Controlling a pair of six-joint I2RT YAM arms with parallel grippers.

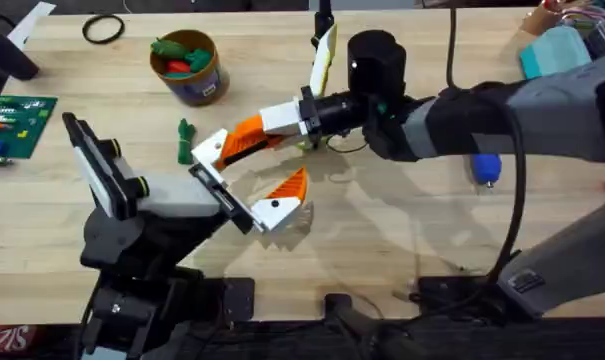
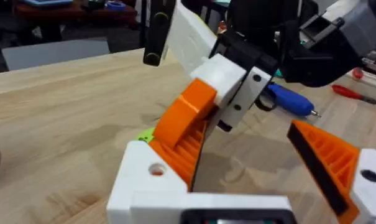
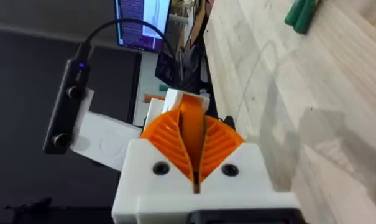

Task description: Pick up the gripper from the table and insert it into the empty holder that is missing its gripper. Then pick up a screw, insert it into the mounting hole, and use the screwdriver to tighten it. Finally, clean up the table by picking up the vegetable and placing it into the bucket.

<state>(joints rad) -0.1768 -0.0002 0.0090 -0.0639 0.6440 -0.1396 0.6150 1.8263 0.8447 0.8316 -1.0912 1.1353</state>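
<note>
Left claw point(image 1: 250, 168) gapes wide, holder point(image 2: 144, 180) bare. Right claw point(image 3: 192, 127) clamps the gripper point(image 1: 244, 138). Likely rigid, light plastic; best held at its white base.

The overhead camera looks down and forward over the bench point(image 1: 402, 230); both wrist cameras sit close, sharing its wooden top.

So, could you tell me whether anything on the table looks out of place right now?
One thing stands out: the vegetable lies loose on the bare wood, a little in front of the bucket, while other toy pieces already sit inside the bucket. Nothing looks spilled or broken.
</note>
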